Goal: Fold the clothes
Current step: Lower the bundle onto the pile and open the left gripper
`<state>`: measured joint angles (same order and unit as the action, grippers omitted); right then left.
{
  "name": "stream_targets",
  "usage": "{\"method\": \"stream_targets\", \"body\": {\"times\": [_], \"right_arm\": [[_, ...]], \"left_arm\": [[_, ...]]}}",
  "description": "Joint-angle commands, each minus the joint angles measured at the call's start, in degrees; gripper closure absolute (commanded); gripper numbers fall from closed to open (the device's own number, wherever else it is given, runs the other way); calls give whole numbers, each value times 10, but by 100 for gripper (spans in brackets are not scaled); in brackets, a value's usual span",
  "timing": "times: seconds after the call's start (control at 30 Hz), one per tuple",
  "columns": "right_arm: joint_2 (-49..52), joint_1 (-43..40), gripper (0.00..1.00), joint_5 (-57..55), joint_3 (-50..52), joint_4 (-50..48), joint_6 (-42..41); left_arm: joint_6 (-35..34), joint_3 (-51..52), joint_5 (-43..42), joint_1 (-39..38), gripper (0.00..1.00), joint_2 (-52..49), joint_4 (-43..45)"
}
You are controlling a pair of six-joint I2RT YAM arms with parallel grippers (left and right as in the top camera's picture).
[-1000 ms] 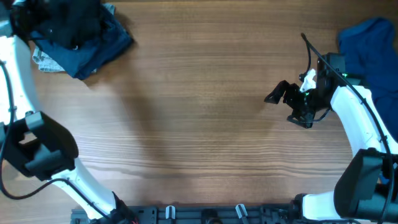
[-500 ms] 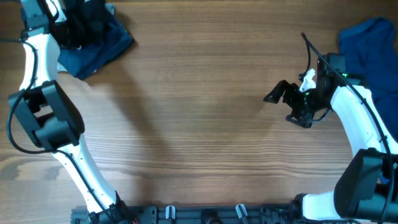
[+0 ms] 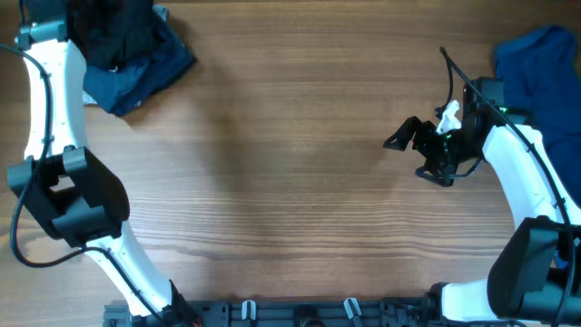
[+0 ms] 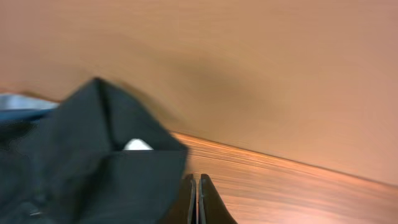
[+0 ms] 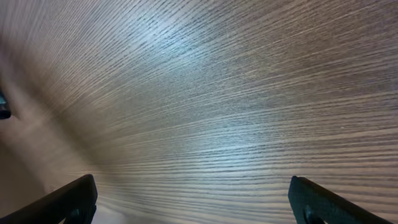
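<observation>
A black garment (image 3: 113, 32) with a small white label (image 4: 137, 144) is bunched at the table's back left corner, over a dark navy garment (image 3: 145, 68). In the left wrist view its black fabric (image 4: 93, 168) fills the lower left and runs up against my left gripper (image 4: 198, 186), which is shut on it; from overhead that gripper's fingers are out of view past the top edge. A royal blue garment (image 3: 540, 54) lies at the back right. Right of centre, my right gripper (image 3: 413, 160) hangs open over bare wood, with nothing between its fingers (image 5: 74, 200).
The wooden table (image 3: 290, 182) stretches between the two piles. The left arm's elbow (image 3: 68, 195) stands over the left edge. A black cable (image 3: 449, 77) loops above the right wrist. A rail with clips (image 3: 300, 313) runs along the front edge.
The left arm has swung from the far left edge rightward over the back left pile, and the black garment has shifted with it. The right arm has not moved.
</observation>
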<state>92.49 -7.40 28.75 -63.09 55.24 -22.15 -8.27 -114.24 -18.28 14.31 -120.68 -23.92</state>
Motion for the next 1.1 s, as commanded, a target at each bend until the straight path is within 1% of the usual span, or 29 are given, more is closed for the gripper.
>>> {"method": "stream_targets", "body": {"times": [0.0,0.03,0.17,0.37,0.47,0.53,0.6,0.63,0.73,0.83,0.9,0.97,1.03,1.07], "right_arm": [[7,-2,1,13,2,-1,12],[7,-2,1,13,2,-2,12],[7,-2,1,13,2,-6,11],[7,-2,1,13,2,3,12],[7,-2,1,13,2,16,12],[7,-2,1,13,2,26,13],[7,-2,1,13,2,30,13],[7,-2,1,13,2,31,11],[7,-2,0,13,2,31,11],[7,-2,1,13,2,31,11],[7,-2,1,13,2,27,12],[7,-2,0,13,2,27,13],[7,-2,0,13,2,26,18],[7,-2,0,13,2,26,22]], "left_arm": [[-30,-1,178,10,96,-7,24],[-31,-1,190,14,96,-7,25],[-31,-1,163,23,96,-28,23],[-31,-1,156,23,96,-108,74],[-31,-1,186,26,92,-167,113],[-31,-1,199,32,86,-208,126],[-31,-1,189,36,78,-230,111],[-26,-1,190,36,78,-234,104],[-12,-3,196,36,79,-214,106],[-12,-12,193,36,81,-163,110],[-18,-13,177,36,83,-113,123],[-25,-13,177,38,84,-80,138],[-25,-13,179,47,83,-67,151],[-25,-13,180,52,81,-67,151]]}}
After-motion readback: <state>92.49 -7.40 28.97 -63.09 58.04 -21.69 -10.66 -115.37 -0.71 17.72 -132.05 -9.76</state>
